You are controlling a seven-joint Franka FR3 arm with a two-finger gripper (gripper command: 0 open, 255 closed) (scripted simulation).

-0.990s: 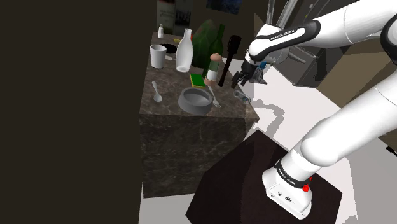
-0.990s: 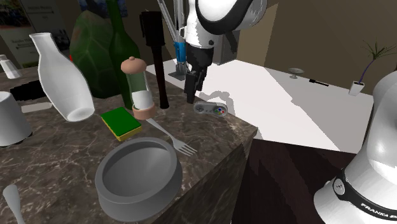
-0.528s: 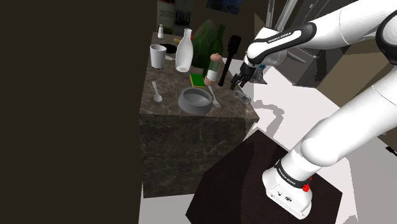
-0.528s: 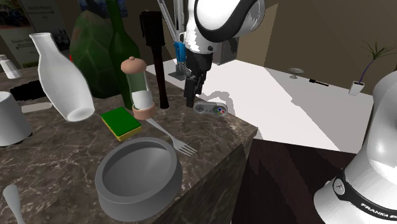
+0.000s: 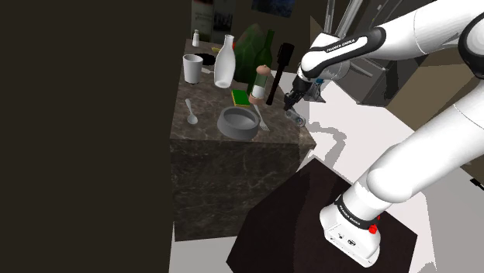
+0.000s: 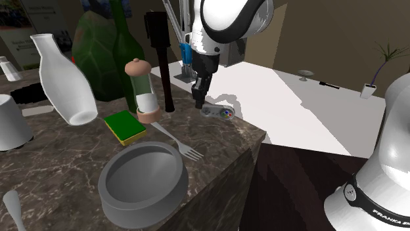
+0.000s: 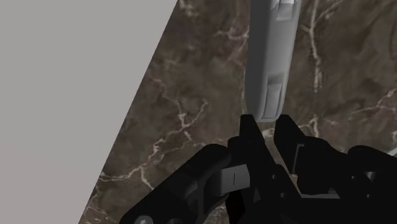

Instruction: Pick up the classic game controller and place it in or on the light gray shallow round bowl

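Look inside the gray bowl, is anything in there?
Nothing lies in the gray bowl; its bare bottom shows. Its near wall hides a strip of the inside. The fork lies outside by the rim, and the game controller sits on the counter.

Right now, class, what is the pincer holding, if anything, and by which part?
It cannot be told. The pincer is at one end of the grey game controller, which lies on the counter.

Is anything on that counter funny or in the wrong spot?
Yes: a game controller lies on the marble counter close to its edge, among kitchen things like the fork, green sponge and grey bowl. Nothing looks spilled or broken.
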